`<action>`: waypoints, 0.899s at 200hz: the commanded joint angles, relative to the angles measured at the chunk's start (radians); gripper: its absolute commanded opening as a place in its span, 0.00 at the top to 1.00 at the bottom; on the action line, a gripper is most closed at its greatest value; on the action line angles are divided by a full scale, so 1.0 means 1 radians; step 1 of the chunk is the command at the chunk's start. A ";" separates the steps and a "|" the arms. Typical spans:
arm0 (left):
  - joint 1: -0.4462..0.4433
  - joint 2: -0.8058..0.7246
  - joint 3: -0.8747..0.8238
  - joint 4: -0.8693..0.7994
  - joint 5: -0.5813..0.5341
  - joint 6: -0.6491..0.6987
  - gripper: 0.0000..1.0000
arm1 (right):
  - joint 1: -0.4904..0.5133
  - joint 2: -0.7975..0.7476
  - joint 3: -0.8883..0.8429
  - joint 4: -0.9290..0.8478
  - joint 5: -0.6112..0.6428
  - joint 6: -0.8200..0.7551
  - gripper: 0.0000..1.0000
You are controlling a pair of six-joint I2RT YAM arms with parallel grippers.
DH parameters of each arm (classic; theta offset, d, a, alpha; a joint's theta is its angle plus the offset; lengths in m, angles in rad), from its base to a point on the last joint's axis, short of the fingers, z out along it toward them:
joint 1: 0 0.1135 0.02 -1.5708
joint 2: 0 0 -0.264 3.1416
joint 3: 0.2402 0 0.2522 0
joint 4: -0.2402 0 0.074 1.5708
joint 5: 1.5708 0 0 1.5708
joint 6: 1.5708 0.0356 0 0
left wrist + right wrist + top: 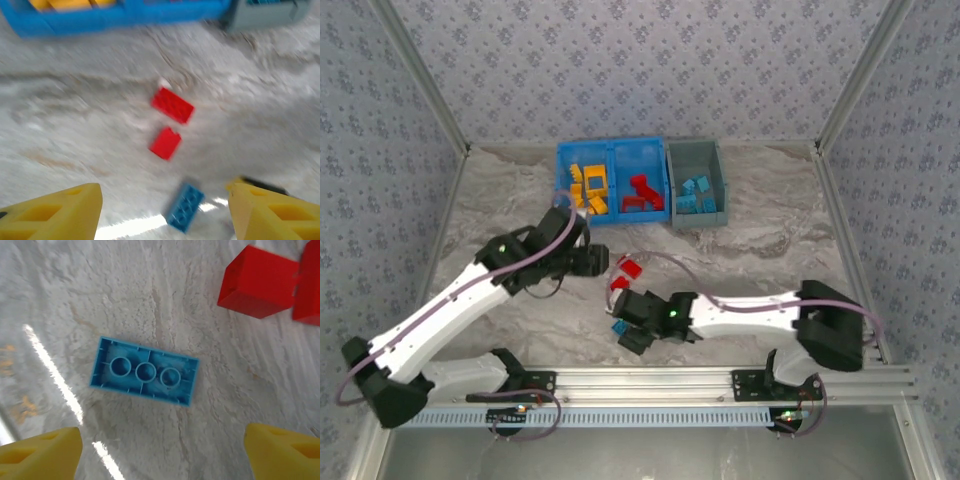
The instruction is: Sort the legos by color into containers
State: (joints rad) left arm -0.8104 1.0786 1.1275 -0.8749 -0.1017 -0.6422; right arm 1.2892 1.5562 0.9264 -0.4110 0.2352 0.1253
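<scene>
- Legos already sorted lie in the containers at the far side of the worktop. Orange-yellow bricks fill the left compartment of the blue bin, and red bricks lie in its right compartment. Light blue bricks lie in the grey bin, which stands just beside the blue one.
- Three legos lie loose on the worktop between the two arms: a flat red brick, a smaller red block close to it, and a loose blue brick nearer the arm bases.
- The loose blue brick lies upside down, its hollow underside and three round tubes facing up.
- The right hand is released and grasps nothing. Its yellow fingers are spread wide, and it hovers over the loose blue brick, which lies apart from both fingers.
- In the right wrist view the smaller red block lies beyond the blue brick, well clear of it.
- The left hand is also released and empty, its fingers wide apart above the worktop. It faces the two red legos, with the bins beyond them.
- The left wrist view is blurred, but I can tell that the two red legos do not touch.
</scene>
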 commanded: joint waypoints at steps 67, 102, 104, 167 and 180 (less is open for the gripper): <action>-0.011 -0.429 -0.181 -0.042 0.147 -0.169 0.32 | -0.078 0.221 0.120 0.017 0.004 -0.067 0.13; -0.011 -0.446 -0.184 -0.036 0.148 -0.180 0.33 | -0.152 0.295 0.214 0.001 -0.081 -0.067 0.19; -0.010 -0.447 -0.184 -0.037 0.147 -0.180 0.33 | -0.154 0.298 0.217 -0.001 -0.086 -0.068 0.20; -0.011 -0.447 -0.207 -0.032 0.159 -0.185 0.33 | -0.163 0.300 0.204 0.011 -0.161 -0.027 0.45; -0.012 -0.450 -0.218 -0.025 0.168 -0.189 0.33 | -0.161 0.291 0.195 0.018 -0.162 -0.018 0.52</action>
State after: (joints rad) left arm -0.8185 0.6357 0.9264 -0.9108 0.0387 -0.8146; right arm 1.1244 1.8481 1.1301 -0.4000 0.0982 0.0811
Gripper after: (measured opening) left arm 0.669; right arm 0.533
